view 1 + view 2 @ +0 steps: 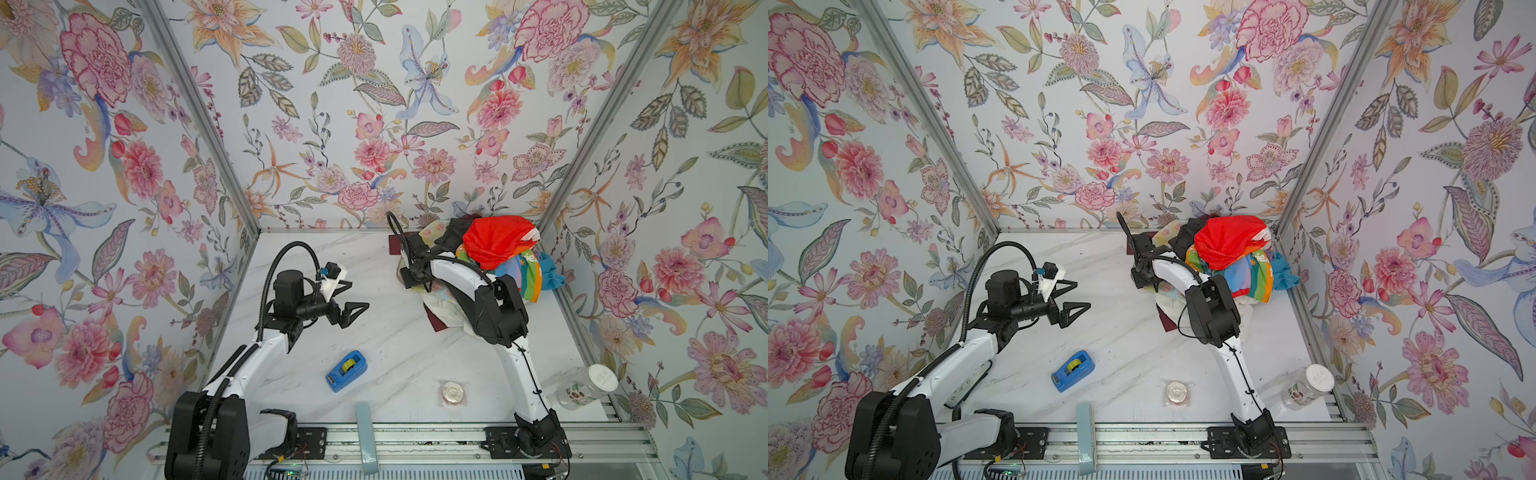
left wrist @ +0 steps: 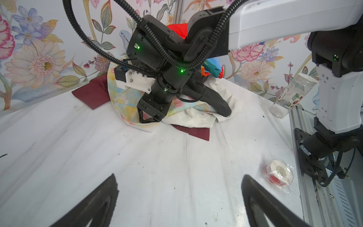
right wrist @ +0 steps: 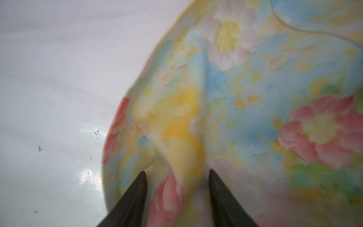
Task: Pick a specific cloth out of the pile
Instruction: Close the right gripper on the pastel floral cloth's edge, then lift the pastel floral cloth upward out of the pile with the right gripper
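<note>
right gripper (image 3: 177,172): down on the cloth (image 3: 245,98) at the open-table edge of the pile (image 1: 511,270). in the right wrist view the two dark fingers (image 3: 222,198) stand part-way apart, with a raised ridge of the pastel fabric bunched between them. the frame is blurred, but it reads as a pinch on that fold.

the cloth (image 2: 121,98): lies on the white marble table (image 1: 374,345) in the far right corner, at the foot of the pile on its left side in both top views. the printed face is up where the gripper meets it. part of it runs under the other cloths.

pile: red cloth (image 1: 494,241) sits on top, rainbow-striped cloth (image 1: 1254,278) below it. a maroon cloth (image 2: 92,94) lies flat on the table, poking out beside the pastel sheet.

left gripper (image 1: 359,296): jaws spread wide, holding nothing, over bare table, well apart from the pile.

blue tape dispenser (image 1: 346,371): on the table near the front, apart from both grippers.
</note>
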{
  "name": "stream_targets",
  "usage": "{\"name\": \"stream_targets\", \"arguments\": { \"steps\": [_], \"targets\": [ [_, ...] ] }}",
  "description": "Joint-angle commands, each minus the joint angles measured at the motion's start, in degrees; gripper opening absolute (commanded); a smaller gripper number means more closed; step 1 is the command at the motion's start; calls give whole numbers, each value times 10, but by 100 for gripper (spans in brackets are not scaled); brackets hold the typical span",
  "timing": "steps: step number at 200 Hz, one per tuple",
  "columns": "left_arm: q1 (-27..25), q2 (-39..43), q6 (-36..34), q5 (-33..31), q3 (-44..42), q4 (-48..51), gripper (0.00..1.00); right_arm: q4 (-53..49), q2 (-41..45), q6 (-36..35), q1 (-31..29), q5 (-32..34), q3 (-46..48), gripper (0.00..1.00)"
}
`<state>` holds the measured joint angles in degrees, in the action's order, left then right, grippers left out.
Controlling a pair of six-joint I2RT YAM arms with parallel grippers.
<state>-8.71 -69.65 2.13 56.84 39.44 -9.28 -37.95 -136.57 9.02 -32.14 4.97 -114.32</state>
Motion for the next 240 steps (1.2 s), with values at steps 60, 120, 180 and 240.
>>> {"name": "stream_targets", "arguments": {
  "steps": [60, 120, 180, 240],
  "targets": [
    [-4, 17, 12, 13, -3, -31, 99, -24, 92, 0, 3, 49, 6, 0],
    [-4, 41, 26, 11, -17, -53, 99, -23, 185, -34, -20, 103, -1, 0],
    [-4, 55, 34, 8, -25, -64, 99, -23, 235, -54, -32, 144, -10, 0],
    [-4, 69, 39, 5, -31, -68, 99, -6, 275, -77, -46, 159, -19, 0]
  ]
}}
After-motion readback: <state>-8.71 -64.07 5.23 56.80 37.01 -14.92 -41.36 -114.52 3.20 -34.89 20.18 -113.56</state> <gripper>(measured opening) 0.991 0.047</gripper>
